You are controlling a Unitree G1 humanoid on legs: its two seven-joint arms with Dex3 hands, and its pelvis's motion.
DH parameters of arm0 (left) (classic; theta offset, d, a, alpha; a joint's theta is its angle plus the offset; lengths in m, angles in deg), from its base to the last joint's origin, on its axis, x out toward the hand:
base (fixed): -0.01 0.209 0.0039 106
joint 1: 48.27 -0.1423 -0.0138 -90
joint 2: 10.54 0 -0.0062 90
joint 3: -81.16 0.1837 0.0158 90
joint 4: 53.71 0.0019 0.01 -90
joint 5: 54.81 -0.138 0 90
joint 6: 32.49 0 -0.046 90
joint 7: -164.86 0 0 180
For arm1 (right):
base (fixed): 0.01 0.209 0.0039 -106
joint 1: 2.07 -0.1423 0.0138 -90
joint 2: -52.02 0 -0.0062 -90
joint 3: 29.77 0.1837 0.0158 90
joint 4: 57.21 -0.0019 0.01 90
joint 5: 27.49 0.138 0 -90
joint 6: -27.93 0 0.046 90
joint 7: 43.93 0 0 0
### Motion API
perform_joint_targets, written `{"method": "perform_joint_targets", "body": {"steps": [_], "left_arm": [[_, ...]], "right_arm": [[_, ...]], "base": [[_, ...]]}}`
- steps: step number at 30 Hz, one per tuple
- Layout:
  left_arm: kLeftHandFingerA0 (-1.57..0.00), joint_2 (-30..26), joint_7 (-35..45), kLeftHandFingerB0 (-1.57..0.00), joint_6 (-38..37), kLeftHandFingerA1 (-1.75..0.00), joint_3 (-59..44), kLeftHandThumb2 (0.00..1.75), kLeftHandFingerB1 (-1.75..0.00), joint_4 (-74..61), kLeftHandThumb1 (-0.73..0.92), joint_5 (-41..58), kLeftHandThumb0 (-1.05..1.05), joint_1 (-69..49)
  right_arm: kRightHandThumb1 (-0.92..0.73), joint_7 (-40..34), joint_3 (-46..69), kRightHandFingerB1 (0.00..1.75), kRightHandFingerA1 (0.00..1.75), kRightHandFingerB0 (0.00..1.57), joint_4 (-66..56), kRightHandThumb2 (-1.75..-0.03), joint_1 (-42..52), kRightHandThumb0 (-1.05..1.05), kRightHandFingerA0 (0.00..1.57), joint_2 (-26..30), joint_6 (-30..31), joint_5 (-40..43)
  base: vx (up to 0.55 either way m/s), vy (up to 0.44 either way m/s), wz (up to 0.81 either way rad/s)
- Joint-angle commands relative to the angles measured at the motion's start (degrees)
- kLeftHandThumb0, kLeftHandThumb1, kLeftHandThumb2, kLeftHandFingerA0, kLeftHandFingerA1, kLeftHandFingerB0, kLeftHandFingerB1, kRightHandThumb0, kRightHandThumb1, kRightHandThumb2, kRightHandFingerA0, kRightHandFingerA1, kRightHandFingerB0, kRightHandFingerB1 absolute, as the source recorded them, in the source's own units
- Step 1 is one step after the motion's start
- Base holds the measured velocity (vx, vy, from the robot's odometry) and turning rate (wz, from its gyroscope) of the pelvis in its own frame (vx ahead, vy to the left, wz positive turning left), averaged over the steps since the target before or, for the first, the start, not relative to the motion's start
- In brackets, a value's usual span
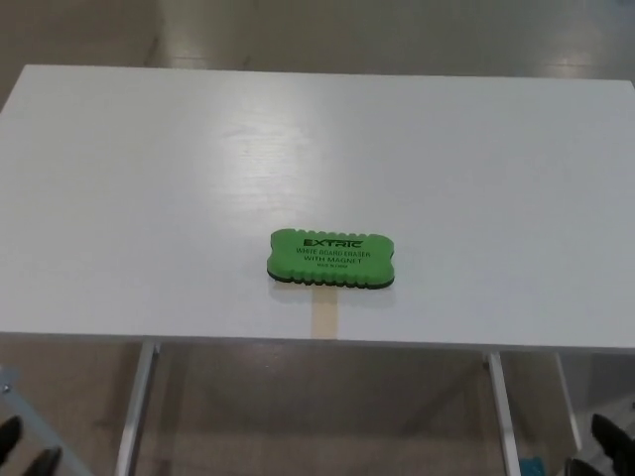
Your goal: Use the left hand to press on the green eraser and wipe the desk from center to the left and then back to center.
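The green eraser (331, 259) lies flat near the front edge of the white tabletop (149, 198), about midway along it. Only dark fingertips of the left robot hand (25, 451) and right robot hand (605, 446) show at the bottom corners; whether they are spread cannot be told.

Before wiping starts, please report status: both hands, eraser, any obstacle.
Left hand and right hand low at frame corners, grip unclear. Green eraser flat on white desk, untouched. No obstacle seen.

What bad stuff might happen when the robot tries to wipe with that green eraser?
The flat green foam eraser lies close to the white desk's near edge, so a clumsy press might push it off. The black left hand is low at the bottom corner, below the desk, and might bump that edge coming up.
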Motion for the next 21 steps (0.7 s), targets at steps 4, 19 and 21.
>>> {"method": "perform_joint_targets", "body": {"steps": [4, 19, 21], "left_arm": [[-0.26, -1.6, 9.7, -0.13, 8.2, -0.45, 10.7, 0.67, -0.37, -24.1, 0.45, 1.7, -0.48, -12.9], [-0.28, -8.6, 11.8, -0.20, 16.7, -0.48, 10.9, 0.69, -0.40, -52.3, 0.46, 10.0, -0.50, -18.1], [-0.28, -8.7, 11.6, -0.20, 17.5, -0.48, 10.7, 0.69, -0.40, -53.4, 0.46, 10.5, -0.50, -17.4]], "right_arm": [[-0.77, -2.5, -4.1, 0.32, 0.35, 0.28, 5.2, -0.65, 0.8, -0.41, 0.39, 1.5, -7.8, -4.9], [-0.77, -4.1, -5.1, 0.32, 0.36, 0.28, 8.4, -0.65, -0.4, -0.41, 0.40, 2.5, -8.3, -4.6], [-0.77, -4.3, -5.2, 0.32, 0.36, 0.28, 8.9, -0.65, -0.5, -0.41, 0.40, 2.6, -8.4, -4.7]], "base": [[0.00, 0.000, 0.00], [0.00, 0.000, 0.00], [0.00, 0.000, 0.00]]}}
